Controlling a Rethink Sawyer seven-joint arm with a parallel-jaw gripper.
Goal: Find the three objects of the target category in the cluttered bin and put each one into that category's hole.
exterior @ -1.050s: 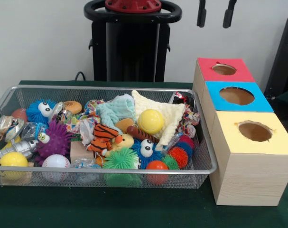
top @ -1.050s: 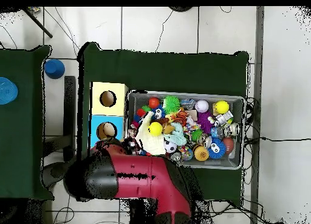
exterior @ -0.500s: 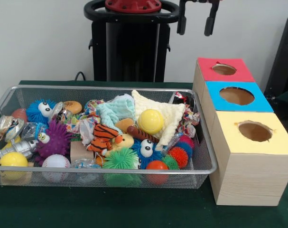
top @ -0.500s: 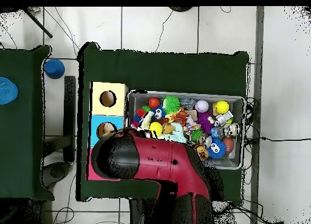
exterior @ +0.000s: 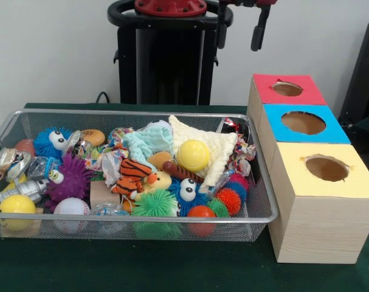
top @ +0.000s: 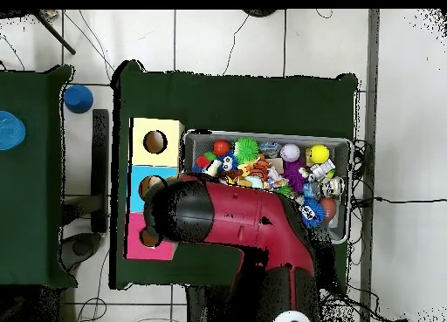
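Front view: the gripper [exterior: 240, 27] hangs high, spread open with nothing in it, above the wire bin [exterior: 264, 213] of toys; a yellow ball [exterior: 193, 155] lies on a cream cloth [exterior: 219, 146]. Overhead view: the arm [top: 231, 227] covers the bin's [top: 347, 148] near part.

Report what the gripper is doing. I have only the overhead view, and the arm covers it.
Observer: In the front view the gripper hangs high above the bin, its fingers apart, holding nothing.
Operator: Tell me what lies in the part of the bin that the arm hides.
Observer: A yellow ball rests on a cream cloth, with a light blue cloth beside it.
Operator: Check the red box's hole.
Observer: The hole in the red box is open, with nothing sticking out of it.
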